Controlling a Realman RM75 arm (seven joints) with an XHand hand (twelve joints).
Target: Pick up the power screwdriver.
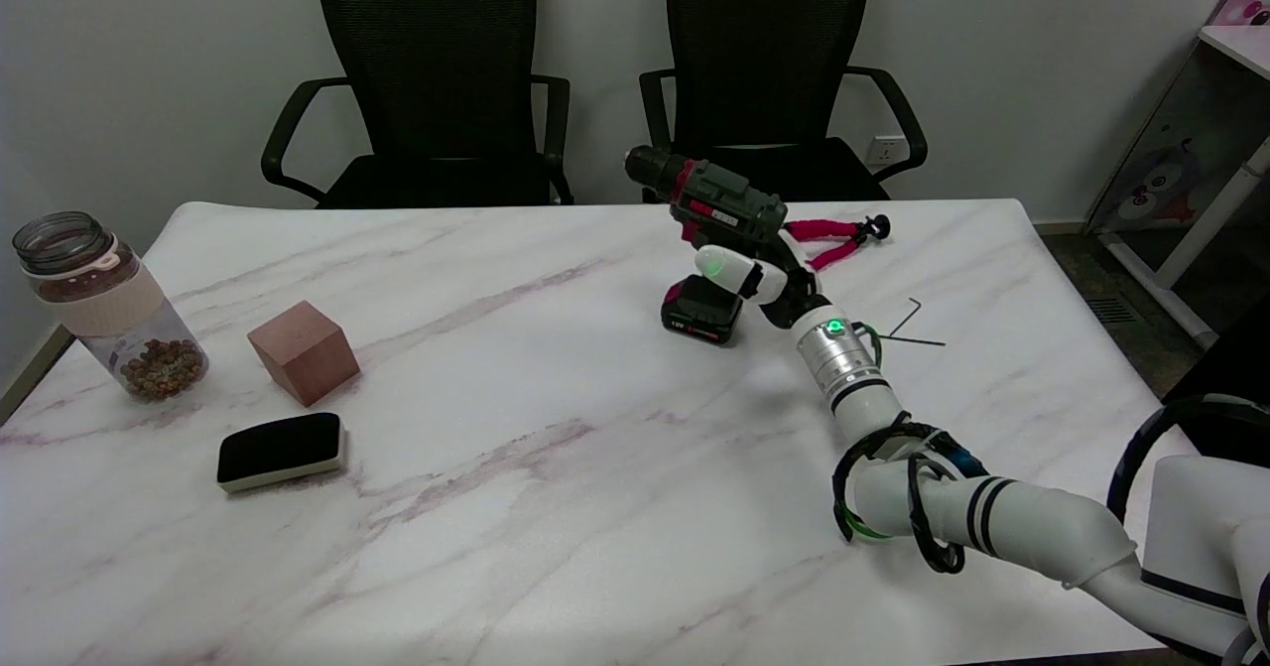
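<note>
Power screwdriver (716, 211): upright on worktop (556, 467), far right; chuck points left. Right hand (759, 274) open at its handle, directly right of it.

This looks like an office or meeting room used as a robot test space. Two black mesh chairs (437, 70) with armrests stand at the far side of a white marble-patterned table (556, 507), against a plain pale wall (129, 61) with a socket (886, 151) low on it. At the right edge stands a white cabinet (1181, 140) with grey panels.
</note>
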